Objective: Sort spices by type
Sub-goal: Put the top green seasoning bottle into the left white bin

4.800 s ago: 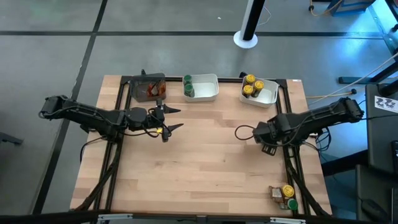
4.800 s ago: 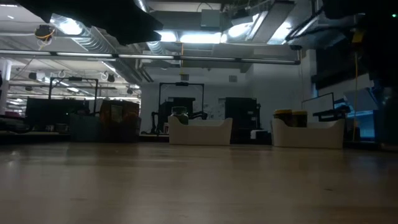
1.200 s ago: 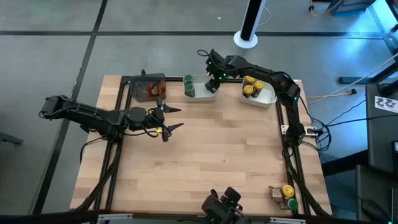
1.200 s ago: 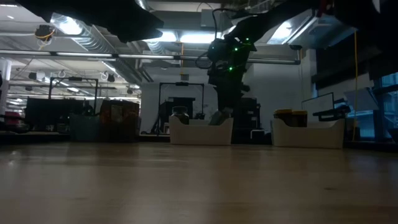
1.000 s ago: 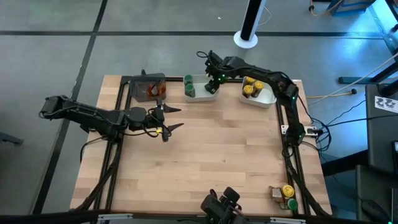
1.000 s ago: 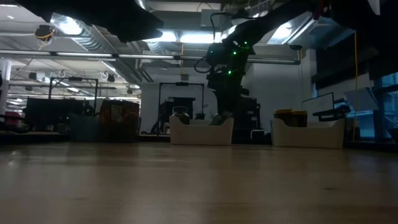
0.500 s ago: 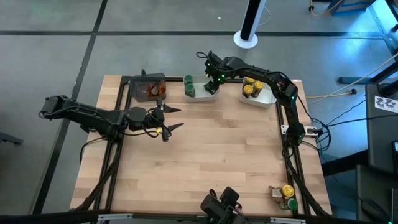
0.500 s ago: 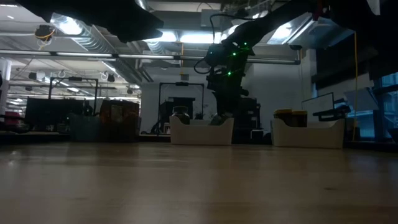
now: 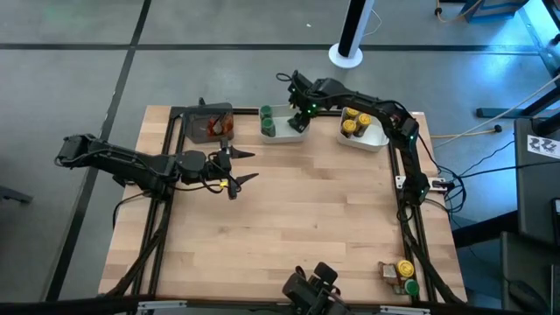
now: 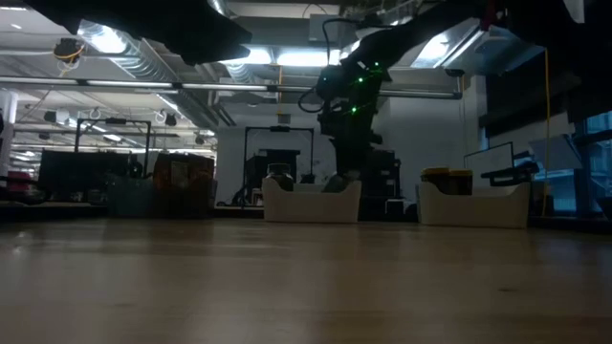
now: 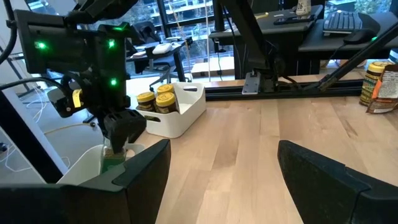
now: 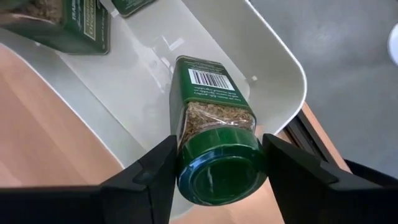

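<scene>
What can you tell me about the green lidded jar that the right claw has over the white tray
The green-lidded jar is a small clear container packed with dried greenish-brown herb flakes. It has a glossy dark green lid and a green label with a white barcode. It sits between the right claw's two dark fingers, which press on opposite sides, lid end nearest the wrist. It is inside the middle white tray. Whether it touches the tray floor cannot be told.

A pale wooden-plank worktop (image 9: pixel 289 227) stands on grey concrete floor (image 9: pixel 219 52); bright ceiling strip lights (image 10: pixel 287 59) and dark desks (image 11: pixel 323 25) lie beyond.
</scene>
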